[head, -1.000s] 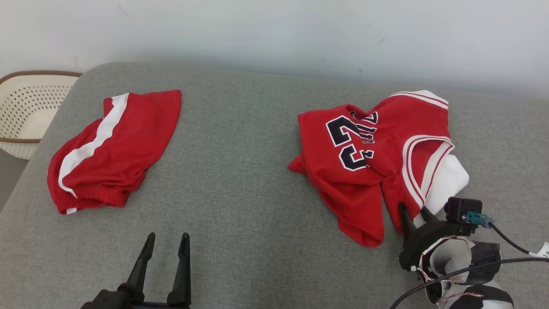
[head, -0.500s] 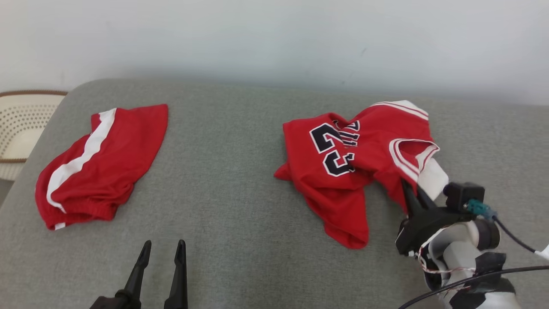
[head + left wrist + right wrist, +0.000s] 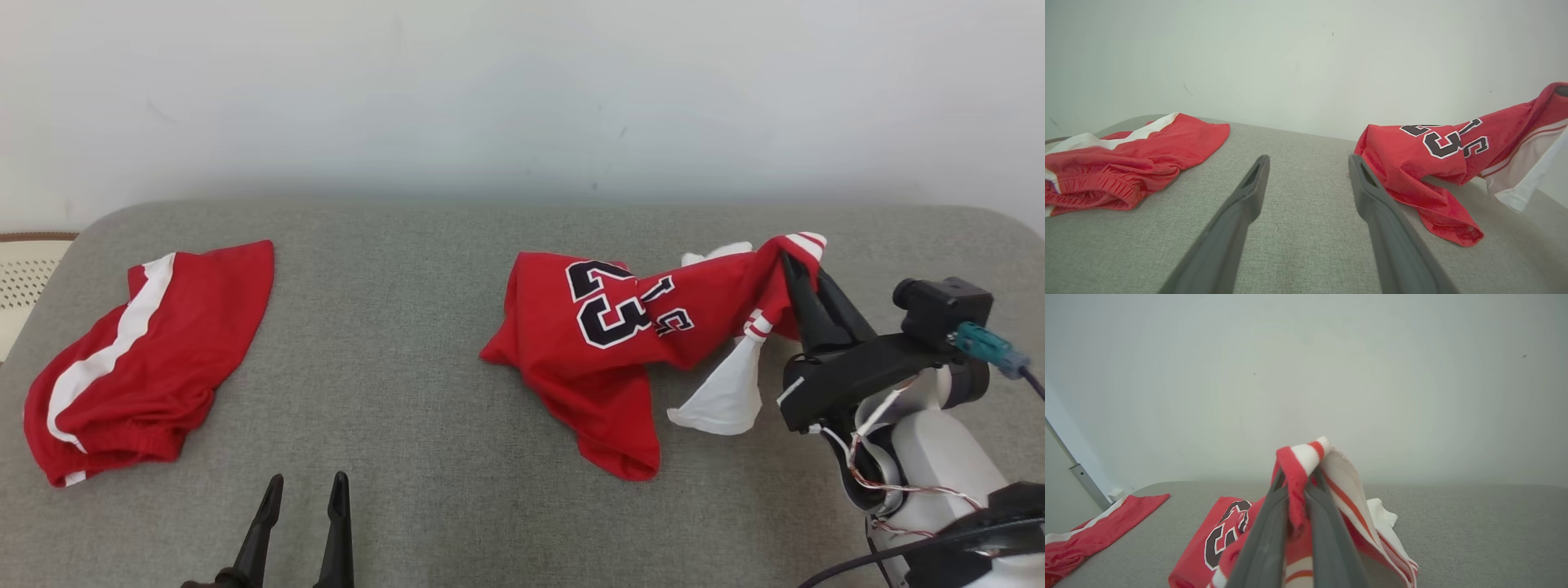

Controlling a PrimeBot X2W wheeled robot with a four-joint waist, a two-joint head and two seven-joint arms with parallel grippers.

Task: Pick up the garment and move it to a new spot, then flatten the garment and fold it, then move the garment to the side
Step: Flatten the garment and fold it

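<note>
The garment (image 3: 604, 327) is a red basketball jersey with a black and white 23, crumpled on the right half of the grey cushion (image 3: 424, 343). My right gripper (image 3: 796, 265) is shut on its red-and-white striped trim, holding that edge up off the cushion while a white part hangs below. The right wrist view shows the trim (image 3: 1300, 457) pinched between my two fingers. Near the front edge at lower left, my left gripper (image 3: 304, 490) stands open with nothing in it. In the left wrist view the jersey (image 3: 1437, 159) lies to the right of the fingers.
Red shorts (image 3: 139, 359) with a white side stripe lie crumpled on the cushion's left part, also seen as red shorts (image 3: 1122, 155) in the left wrist view. A perforated cream basket (image 3: 24, 278) stands past the left edge. A pale wall runs behind.
My right gripper has shut on the jersey's striped trim and raised it up and back, dragging the jersey into a stretched shape. The head camera has tilted up. The left gripper stays open.
</note>
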